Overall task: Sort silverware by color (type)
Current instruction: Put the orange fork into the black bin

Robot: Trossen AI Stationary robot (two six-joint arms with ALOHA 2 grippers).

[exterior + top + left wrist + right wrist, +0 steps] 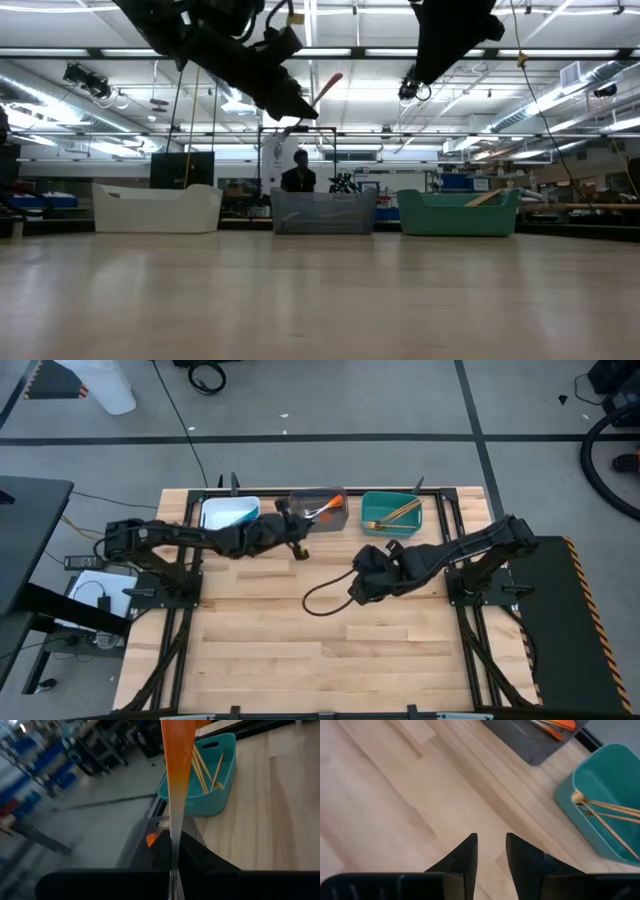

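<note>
The left gripper (296, 540) is clamped on an orange-handled utensil (176, 775) and hangs just beside the near edge of the grey bin (318, 516), the middle of three bins at the far side of the table (300, 650). The utensil's long axis points from the fingers out toward and over the grey bin, handle end leading, so the bin lies straight ahead of that hand; from the low view it seems held well above the rim, though the height is hard to judge. More orange-handled pieces (328, 508) already lie inside that bin. Beside the grey bin on one side stands the teal bin (391, 512) with gold utensils (395, 512) lying lengthwise in it, and on the other side the white bin (228, 513). The right gripper (358, 588) hovers nearer the table's middle than the grey bin, fingers slightly parted and holding nothing. The left arm is plainly the nearer one. No brand, label or readable writing shows anywhere.
</note>
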